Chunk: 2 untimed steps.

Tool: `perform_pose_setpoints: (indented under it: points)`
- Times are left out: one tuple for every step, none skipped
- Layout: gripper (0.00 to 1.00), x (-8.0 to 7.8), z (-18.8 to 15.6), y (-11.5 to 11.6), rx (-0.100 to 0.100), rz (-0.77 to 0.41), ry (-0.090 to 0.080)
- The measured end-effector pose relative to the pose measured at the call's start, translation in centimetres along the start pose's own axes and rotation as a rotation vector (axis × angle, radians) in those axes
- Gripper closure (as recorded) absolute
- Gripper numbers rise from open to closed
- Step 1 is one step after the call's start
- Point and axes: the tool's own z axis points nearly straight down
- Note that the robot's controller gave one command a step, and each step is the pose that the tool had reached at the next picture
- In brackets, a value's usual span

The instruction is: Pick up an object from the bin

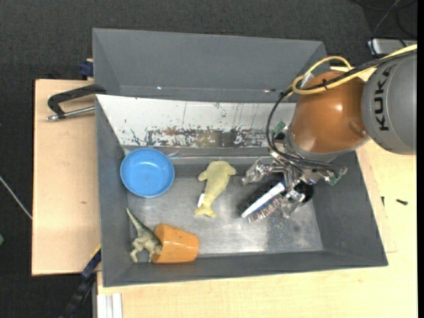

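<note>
My gripper is down in the right half of the bin, below the arm's orange cover. Directly under it, and reaching out to its left, lies a black brush with a white handle, slanted on the bin floor. The gripper's metal parts overlap the brush's right end, and the contact itself is hidden. A pale yellow toy dolphin lies in the middle of the bin, a short way left of the brush.
A blue bowl stands upright at the left. An orange cup lies on its side near the front left wall, with a green toy dinosaur against it. The arm's orange cover and cables hang over the bin's right rear.
</note>
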Motion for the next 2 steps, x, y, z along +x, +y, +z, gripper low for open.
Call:
perform_pose_setpoints:
  points:
    - [0.00, 0.23, 2.82, -0.29, -0.002, -0.058, 0.001]
    - [0.00, 0.22, 2.75, 0.35, 0.000, 0.015, 0.004]
